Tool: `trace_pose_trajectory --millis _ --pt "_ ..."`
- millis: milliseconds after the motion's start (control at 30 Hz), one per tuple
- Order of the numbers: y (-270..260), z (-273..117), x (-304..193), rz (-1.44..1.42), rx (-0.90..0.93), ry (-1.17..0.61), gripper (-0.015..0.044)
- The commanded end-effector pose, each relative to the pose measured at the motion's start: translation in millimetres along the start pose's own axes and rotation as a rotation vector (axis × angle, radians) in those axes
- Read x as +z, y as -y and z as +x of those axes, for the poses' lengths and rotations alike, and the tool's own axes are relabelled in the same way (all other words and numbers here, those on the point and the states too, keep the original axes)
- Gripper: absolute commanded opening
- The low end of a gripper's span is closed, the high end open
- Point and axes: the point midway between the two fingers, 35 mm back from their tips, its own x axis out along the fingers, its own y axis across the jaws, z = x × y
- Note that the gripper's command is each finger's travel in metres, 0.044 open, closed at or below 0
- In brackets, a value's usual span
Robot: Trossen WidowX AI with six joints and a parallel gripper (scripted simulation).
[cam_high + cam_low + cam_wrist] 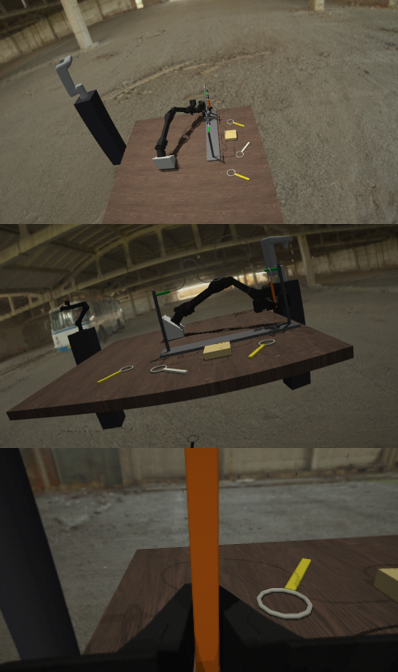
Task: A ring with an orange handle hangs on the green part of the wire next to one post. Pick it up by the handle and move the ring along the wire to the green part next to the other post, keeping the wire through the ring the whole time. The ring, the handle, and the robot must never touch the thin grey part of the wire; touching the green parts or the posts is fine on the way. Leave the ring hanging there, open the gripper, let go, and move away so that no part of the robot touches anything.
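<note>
The orange handle hangs nearly upright below its ring, which is around the green part at the right post in the exterior view. My gripper is shut on the handle's lower part; the wrist view shows a finger against each side. The ring is out of the wrist view. The thin grey wire runs in loops to the other green part at the left post.
A grey base bar carries both posts. Beyond it lie a yellow block, a white-handled ring and two yellow-handled rings. The post stands close left of my fingers in the wrist view.
</note>
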Motion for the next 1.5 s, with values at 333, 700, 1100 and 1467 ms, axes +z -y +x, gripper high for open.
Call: trace_pose_trajectory --millis 333,700,1100,1467 --pt "1 0 20 -0.001 0.003 0.000 -0.0150" --pt "1 0 21 -0.001 0.003 0.000 -0.0150" --pt "1 0 21 -0.001 0.003 0.000 -0.0150" --pt "1 0 21 -0.001 0.003 -0.003 -0.0150"
